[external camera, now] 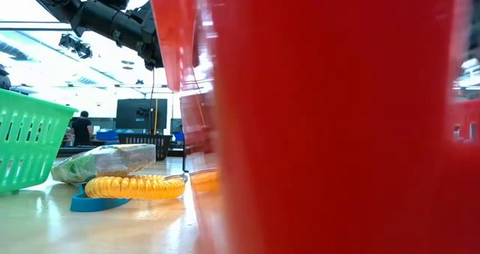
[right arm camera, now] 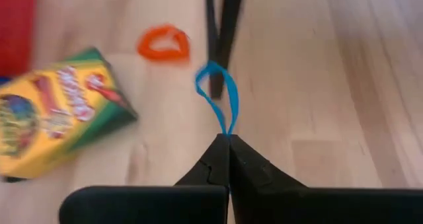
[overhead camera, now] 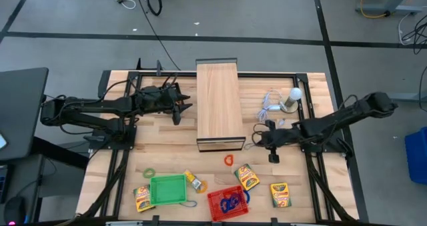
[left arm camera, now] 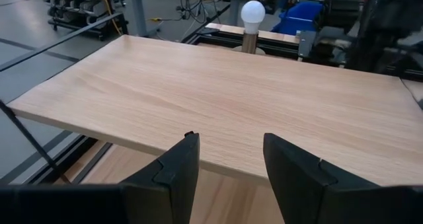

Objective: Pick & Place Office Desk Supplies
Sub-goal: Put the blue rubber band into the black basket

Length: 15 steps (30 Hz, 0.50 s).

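Blue loop [right arm camera: 217,95] pinched in my right gripper [right arm camera: 229,139].
From above, I see that gripper [overhead camera: 272,148] beside the wooden box [overhead camera: 219,105], near the orange loop [overhead camera: 229,160]. Right wrist: fingers pressed together on the loop, crayon box [right arm camera: 56,112] close by. Left wrist: left gripper [left arm camera: 231,148] spread, empty, facing the box.

high: overhead, whole table [overhead camera: 167,143] | low: tabletop-level | wrists: close, forward

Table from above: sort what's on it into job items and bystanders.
Job items: blue loop pinched in the right hand; orange loop; three crayon boxes; green loop; red basket; green basket.

Bystanders: wooden box; white bulb with coiled cable; left hand, waiting open beside the wooden box.
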Each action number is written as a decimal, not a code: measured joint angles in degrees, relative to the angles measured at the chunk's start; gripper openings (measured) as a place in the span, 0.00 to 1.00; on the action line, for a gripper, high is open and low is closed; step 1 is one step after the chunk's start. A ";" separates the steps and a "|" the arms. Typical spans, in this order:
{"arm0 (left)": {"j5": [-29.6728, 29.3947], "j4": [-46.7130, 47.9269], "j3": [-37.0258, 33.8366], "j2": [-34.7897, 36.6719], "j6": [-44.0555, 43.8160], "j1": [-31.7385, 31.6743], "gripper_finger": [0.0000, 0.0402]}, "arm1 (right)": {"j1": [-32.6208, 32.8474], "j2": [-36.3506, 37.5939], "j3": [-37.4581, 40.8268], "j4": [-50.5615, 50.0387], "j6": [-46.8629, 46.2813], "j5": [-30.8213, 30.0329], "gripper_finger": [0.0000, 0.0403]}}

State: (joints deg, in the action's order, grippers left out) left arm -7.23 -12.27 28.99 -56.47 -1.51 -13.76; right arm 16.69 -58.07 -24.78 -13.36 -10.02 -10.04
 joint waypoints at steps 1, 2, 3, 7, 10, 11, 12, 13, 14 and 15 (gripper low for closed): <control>0.56 0.00 0.00 0.00 0.02 0.00 0.43 | 0.67 1.06 -0.44 -0.76 0.00 0.02 0.00; 1.05 -0.01 0.00 0.00 0.04 0.00 0.43 | 1.37 2.02 -0.87 -1.51 0.04 0.04 0.00; 1.76 -0.06 0.00 0.00 0.06 0.00 0.43 | 2.18 2.80 -1.39 -2.11 0.22 0.15 0.00; 4.98 -1.30 -0.02 -0.02 0.06 0.01 0.43 | 5.18 5.40 -2.75 -1.24 2.29 2.75 0.00; 7.74 -4.68 -0.02 -0.09 0.08 0.79 0.43 | 6.58 6.49 -3.93 1.76 5.03 2.17 0.00; 8.47 -6.27 -0.02 -0.15 0.09 1.29 0.43 | 6.74 6.44 -4.29 3.53 6.42 1.38 0.00; 9.16 -8.00 -0.02 -0.15 0.10 1.89 0.43 | 6.74 6.42 -4.46 5.49 8.22 0.37 0.00; 9.79 -10.28 -0.02 -0.42 0.11 2.48 0.43 | 6.66 6.43 -4.52 7.67 10.21 -0.69 0.00; 10.51 -13.11 -0.02 -1.00 0.18 3.19 0.43 | 6.48 6.42 -4.52 10.17 12.34 -1.80 0.00; 11.36 -15.70 -0.02 -1.73 0.13 3.94 0.43 | 6.05 6.33 -4.56 12.60 14.58 -3.02 0.00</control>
State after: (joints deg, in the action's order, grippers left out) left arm 4.13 -27.98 28.97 -58.20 -1.38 -9.82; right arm 22.73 -51.74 -29.33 -0.76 4.56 -13.07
